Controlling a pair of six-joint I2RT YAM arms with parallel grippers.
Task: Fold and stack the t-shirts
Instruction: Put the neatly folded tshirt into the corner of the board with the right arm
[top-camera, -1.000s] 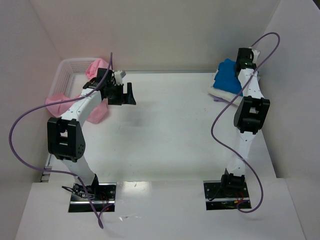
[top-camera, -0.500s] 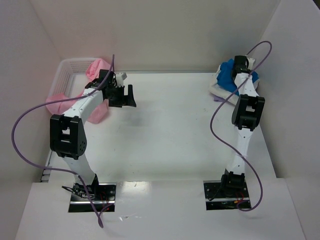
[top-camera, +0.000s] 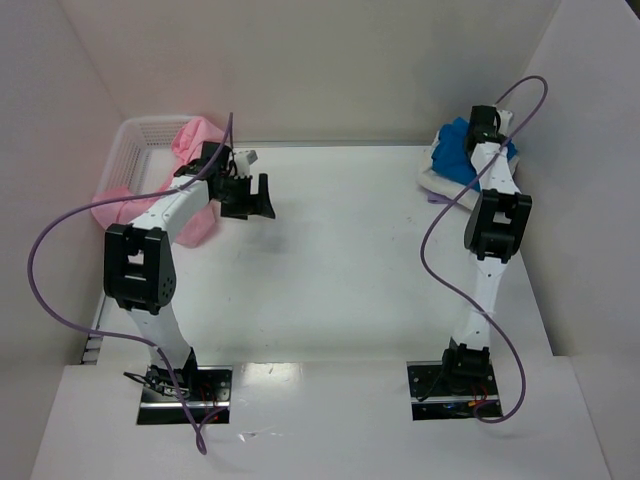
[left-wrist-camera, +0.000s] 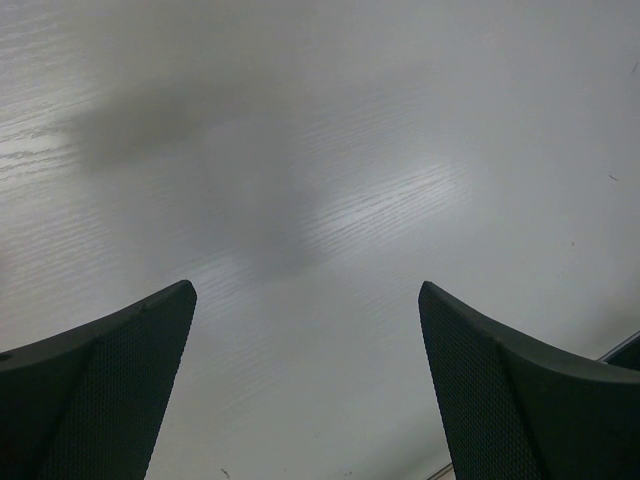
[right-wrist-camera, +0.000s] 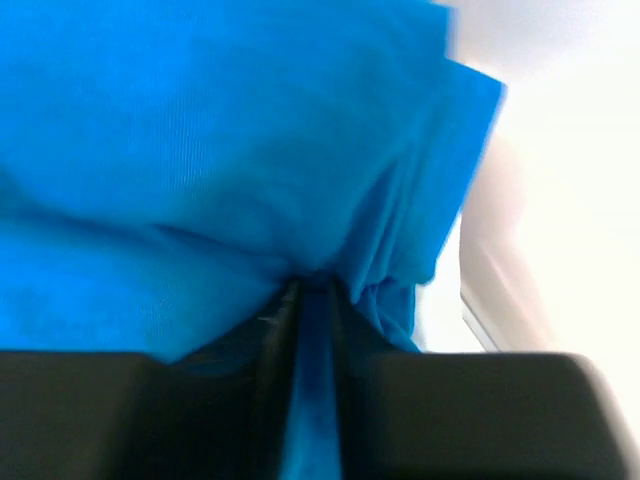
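Note:
A bright blue t-shirt (top-camera: 456, 143) lies bunched on a cream-white t-shirt (top-camera: 440, 184) at the table's far right corner. My right gripper (top-camera: 481, 128) is down on the blue cloth. In the right wrist view its jaws (right-wrist-camera: 312, 300) stand almost together with a fold of the blue t-shirt (right-wrist-camera: 220, 150) pinched in the narrow gap. Pink t-shirts (top-camera: 196, 134) spill out of and over the basket at the far left. My left gripper (top-camera: 256, 198) hovers open over bare table just right of them, with nothing between its fingers (left-wrist-camera: 305, 288).
A white plastic lattice basket (top-camera: 134, 134) stands in the far left corner against the wall. White walls close in the table on the left, back and right. Purple cables loop off both arms.
The right wrist has dropped slightly left onto the blue t-shirt, which now bunches around it. The left gripper has sunk a little lower and stays open.

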